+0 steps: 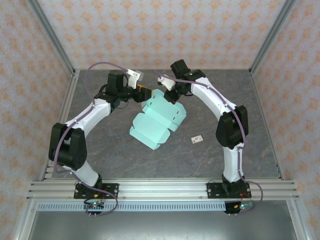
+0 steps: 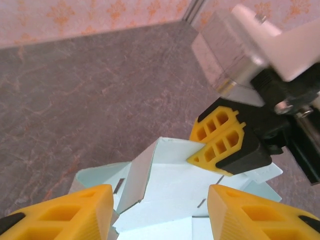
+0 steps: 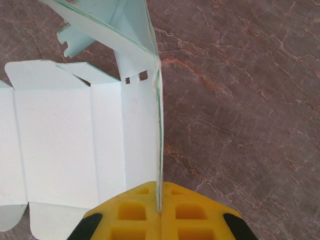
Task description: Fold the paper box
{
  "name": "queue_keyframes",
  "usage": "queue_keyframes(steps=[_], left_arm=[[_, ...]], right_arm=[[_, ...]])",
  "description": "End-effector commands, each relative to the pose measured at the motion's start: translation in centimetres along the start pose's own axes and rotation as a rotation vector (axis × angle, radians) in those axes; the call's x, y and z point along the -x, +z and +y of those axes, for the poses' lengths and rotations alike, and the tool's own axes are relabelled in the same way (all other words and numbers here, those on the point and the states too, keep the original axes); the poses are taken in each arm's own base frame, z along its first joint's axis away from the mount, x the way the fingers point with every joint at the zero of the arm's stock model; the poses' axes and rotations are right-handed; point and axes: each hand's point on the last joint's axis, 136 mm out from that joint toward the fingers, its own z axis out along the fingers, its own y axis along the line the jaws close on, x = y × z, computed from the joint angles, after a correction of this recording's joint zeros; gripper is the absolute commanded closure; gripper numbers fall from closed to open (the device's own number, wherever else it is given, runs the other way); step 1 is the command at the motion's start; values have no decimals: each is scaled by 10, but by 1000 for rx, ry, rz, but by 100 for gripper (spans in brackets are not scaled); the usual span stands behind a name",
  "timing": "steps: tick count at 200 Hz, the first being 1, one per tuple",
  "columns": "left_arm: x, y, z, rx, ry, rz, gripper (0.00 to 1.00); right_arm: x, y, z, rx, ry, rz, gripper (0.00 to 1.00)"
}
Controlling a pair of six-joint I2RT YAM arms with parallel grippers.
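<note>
Box: pale mint-green die-cut thin-card paper box (image 1: 157,120), an unfolded sheet near the middle of the grey stone-patterned tabletop (image 1: 100,150).
Look: flat panels, tabs and several small slots (image 3: 65,145); the 12 o'clock end is lifted, with one panel upright along a crease.
Right gripper (image 3: 160,200): yellow fingers pinched on the upright card edge at the sheet's 12 o'clock.
Left gripper (image 2: 160,210): jaws parted midway, above the sheet's 11 o'clock corner.
Tag: small white tag with a red mark (image 1: 196,139), at 4 o'clock, apart.
Count: one sheet, one tag, two grippers.

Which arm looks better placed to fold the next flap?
Probably the left: the left gripper is open and free over the paper box, while the right gripper is shut on its edge, holding it.
</note>
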Motion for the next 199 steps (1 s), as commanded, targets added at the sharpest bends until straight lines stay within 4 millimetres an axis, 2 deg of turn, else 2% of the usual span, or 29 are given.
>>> queue_keyframes(steps=[1, 58, 120, 156, 181, 199], left_arm=[[4, 2, -7, -40, -29, 32, 47], [4, 11, -12, -81, -36, 47, 47], [-11, 23, -35, -151, -36, 67, 52], [-16, 34, -38, -165, -52, 65, 52], [-19, 32, -37, -149, -44, 69, 52], [-20, 21, -36, -122, -27, 66, 52]], right_arm=[[9, -21, 5, 0, -15, -47, 100], [11, -23, 4, 1, -6, -53, 100], [21, -26, 3, 0, 22, -83, 100], [25, -24, 6, 26, 38, -102, 100], [22, -25, 6, 14, 32, -96, 100], [18, -27, 2, -15, 16, -82, 100]])
